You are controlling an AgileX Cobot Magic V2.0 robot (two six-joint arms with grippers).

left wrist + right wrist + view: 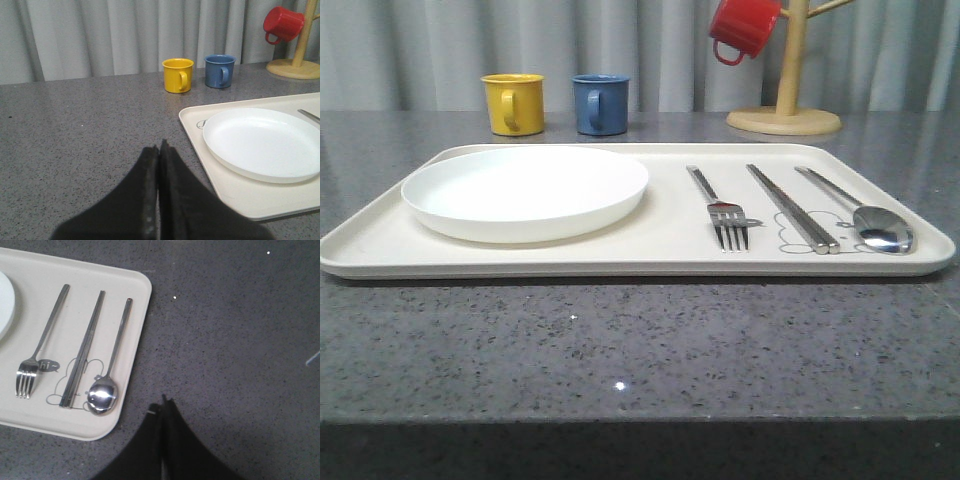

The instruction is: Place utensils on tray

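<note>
The cream tray lies across the grey table. On its right half rest the silver fork, the chopsticks and the spoon, side by side and parallel. The right wrist view has the fork, chopsticks and spoon on the tray. My right gripper is shut and empty, over bare table just off the tray's corner nearest the spoon. My left gripper is shut and empty, over the table beside the tray's other end.
A round white plate sits on the tray's left half. Behind the tray stand a yellow mug and a blue mug. At the back right a wooden mug tree holds a red mug.
</note>
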